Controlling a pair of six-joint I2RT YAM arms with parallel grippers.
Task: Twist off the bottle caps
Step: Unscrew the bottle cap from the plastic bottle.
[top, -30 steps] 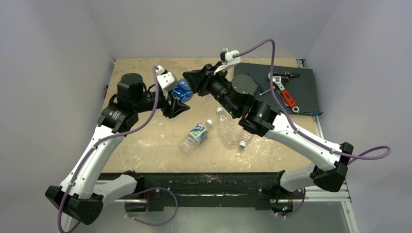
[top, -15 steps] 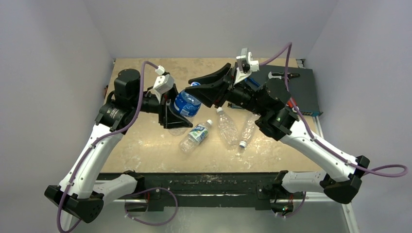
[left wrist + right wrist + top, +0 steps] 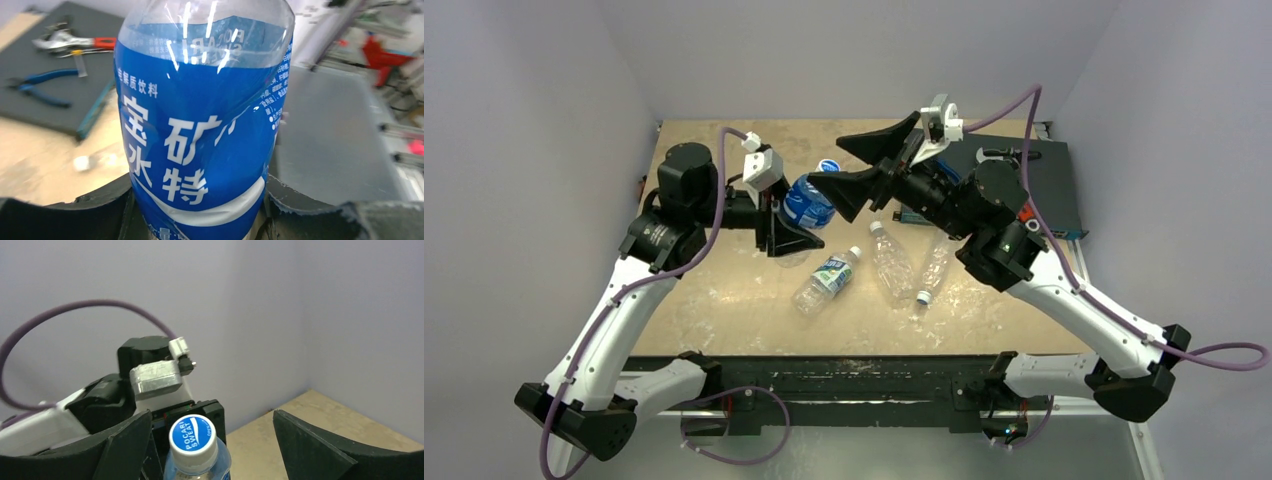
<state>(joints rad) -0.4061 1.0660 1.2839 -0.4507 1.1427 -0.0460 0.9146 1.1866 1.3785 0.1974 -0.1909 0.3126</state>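
Held bottle (image 3: 200, 125): clear glossy plastic, with a glossy, creased blue film label. Its cap (image 3: 192, 436): smooth white plastic, blue top with white print. 2 unlabelled bottles (image 3: 890, 265) (image 3: 932, 268): clear plastic, crinkled. Table (image 3: 724, 300): pale wood-like board, matt, scuffed white in patches. Fingers (image 3: 310, 450) of the right gripper (image 3: 211, 414): matt black plastic (edges slightly rough). Mat (image 3: 1054, 190): dark grey, matt. Cable (image 3: 75, 310): smooth purple sheath.

White links (image 3: 614, 320), black joints (image 3: 686, 175), purple cables (image 3: 95, 303), black pincer fingers (image 3: 320, 450)
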